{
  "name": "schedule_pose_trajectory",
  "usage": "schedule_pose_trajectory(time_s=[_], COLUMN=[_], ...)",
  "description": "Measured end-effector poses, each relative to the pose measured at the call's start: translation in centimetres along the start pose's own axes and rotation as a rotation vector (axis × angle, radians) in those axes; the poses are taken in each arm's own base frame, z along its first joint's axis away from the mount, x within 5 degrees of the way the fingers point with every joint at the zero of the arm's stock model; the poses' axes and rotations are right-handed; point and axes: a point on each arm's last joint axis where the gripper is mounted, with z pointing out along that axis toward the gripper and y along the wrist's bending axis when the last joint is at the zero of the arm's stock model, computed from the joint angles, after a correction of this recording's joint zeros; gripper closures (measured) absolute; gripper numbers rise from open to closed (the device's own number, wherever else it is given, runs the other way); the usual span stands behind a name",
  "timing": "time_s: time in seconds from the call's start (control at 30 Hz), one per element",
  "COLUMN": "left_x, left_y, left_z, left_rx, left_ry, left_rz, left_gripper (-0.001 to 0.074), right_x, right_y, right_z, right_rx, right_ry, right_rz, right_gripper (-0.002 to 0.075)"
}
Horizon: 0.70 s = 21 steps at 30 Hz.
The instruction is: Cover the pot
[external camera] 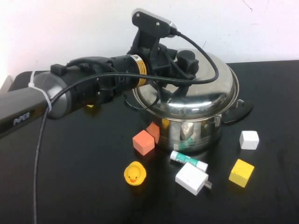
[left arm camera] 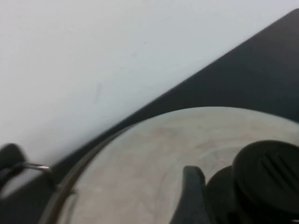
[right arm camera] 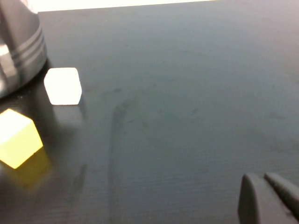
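The large steel pot (external camera: 196, 133) with black side handles stands mid-table. The domed steel lid (external camera: 205, 93) sits level on its mouth. My left gripper (external camera: 181, 65) reaches in from the left and is open at the lid's black knob (external camera: 188, 59). In the left wrist view the knob (left arm camera: 268, 175) sits beside one finger (left arm camera: 191, 196) above the lid's surface (left arm camera: 177, 149). My right gripper (right arm camera: 268, 196) is shut and empty, low over the bare black table to the right of the pot (right arm camera: 21, 46); it is out of the high view.
In front of the pot lie an orange block (external camera: 143, 142), a yellow duck (external camera: 135, 173), a white tube (external camera: 188, 160) and a white charger (external camera: 191, 178). A yellow block (external camera: 241, 172) and a white block (external camera: 249, 139) lie at the right. A white wall is behind.
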Motion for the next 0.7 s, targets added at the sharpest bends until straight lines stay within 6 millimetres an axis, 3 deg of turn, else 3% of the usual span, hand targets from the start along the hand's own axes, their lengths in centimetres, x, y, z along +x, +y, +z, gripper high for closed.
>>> schedule_pose_trajectory(time_s=[0.13,0.43,0.63,0.7], left_x=[-1.5,-8.2,-8.9,-9.2], left_y=[0.5,-0.4,-0.8,-0.9], left_z=[-1.4,-7.8,-8.6,-9.0], left_rx=[-0.106,-0.213,-0.196,-0.196], left_ry=[-0.011,-0.176,-0.202,-0.211], left_rz=[0.027,0.073,0.076,0.073], left_gripper=[0.0272,0.0267,0.0317,0.0372], right_x=[0.0,0.0,0.0,0.0], right_y=[0.0,0.0,0.0,0.0], right_z=[0.0,0.0,0.0,0.0], right_rx=[0.000,0.000,0.000,0.000], right_ry=[0.000,0.000,0.000,0.000], right_rz=[0.000,0.000,0.000,0.000], right_gripper=[0.0728,0.0728,0.0728,0.0728])
